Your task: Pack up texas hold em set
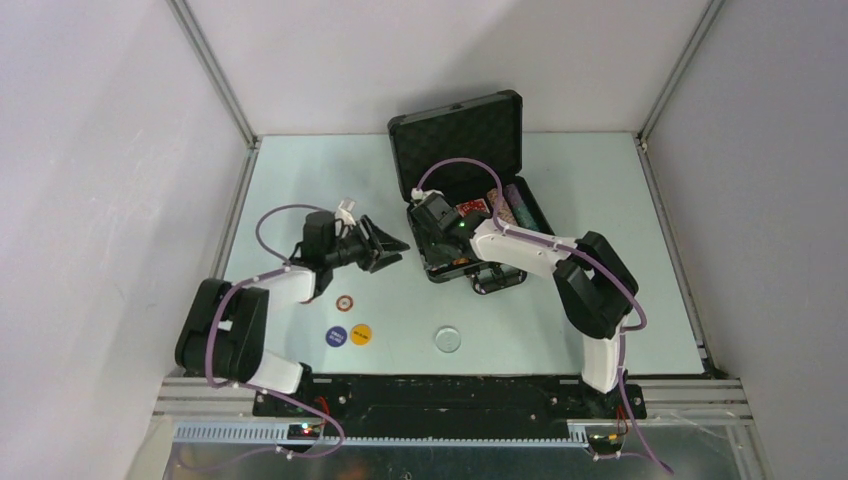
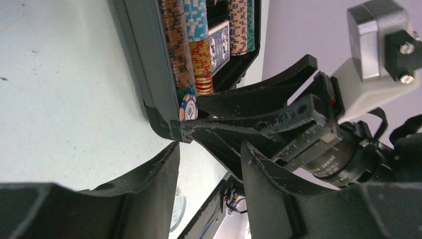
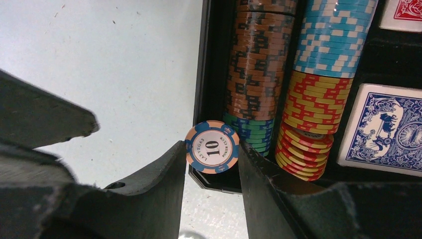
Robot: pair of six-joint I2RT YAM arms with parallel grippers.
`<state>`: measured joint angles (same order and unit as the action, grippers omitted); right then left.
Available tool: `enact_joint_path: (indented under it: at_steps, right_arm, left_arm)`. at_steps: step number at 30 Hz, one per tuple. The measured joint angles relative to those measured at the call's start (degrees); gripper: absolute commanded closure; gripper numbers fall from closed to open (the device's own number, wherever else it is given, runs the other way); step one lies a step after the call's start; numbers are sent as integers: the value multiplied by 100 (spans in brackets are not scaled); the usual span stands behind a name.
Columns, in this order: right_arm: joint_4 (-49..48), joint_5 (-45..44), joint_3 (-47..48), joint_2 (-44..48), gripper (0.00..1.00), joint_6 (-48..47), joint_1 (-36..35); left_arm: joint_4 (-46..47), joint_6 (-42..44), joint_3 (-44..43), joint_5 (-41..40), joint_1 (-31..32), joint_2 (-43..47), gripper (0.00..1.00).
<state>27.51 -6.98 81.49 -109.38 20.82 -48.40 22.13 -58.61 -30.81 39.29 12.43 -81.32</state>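
Right pincer (image 3: 211, 158) clamps orange-and-blue striped poker chip (image 3: 212, 147) edgewise at corner rim of open black hard case (image 3: 205, 74). Left pincer (image 2: 210, 149) half-spread, empty, crowding close. Risks: chip snags rim, tumbles onto pale worktop (image 3: 124, 74); pincers knock together.

Open at desk (image 1: 300, 190) back-centre: small black hard case (image 1: 460, 140), lid upright behind. Inside: two rows of striped poker chips (image 3: 259, 64) along left wall, blue-backed card deck (image 3: 383, 129) right of them, red-backed card deck (image 3: 405, 12) behind it. At its near-left corner: right tool (image 3: 209, 157), orange-and-blue "10" chip (image 3: 213, 144) between its fingers. Left of case: left tool (image 1: 392, 250). Desk front: blue round button (image 1: 336, 335), yellow round button (image 1: 361, 334) beside it, clear round disc (image 1: 448, 339) further right.
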Motion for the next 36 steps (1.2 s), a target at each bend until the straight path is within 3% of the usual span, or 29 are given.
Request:
enact_joint_path:
  at_steps: [9,36]
  right_arm:
    - [-48,103,-24,33,54,-15,26]
    - [-317,164,-337,192,55,-105,127]
  left_arm:
    - [468,-168,-57,-22,326,-809,48]
    - [1764,-831,-76,66,568,-1891,48]
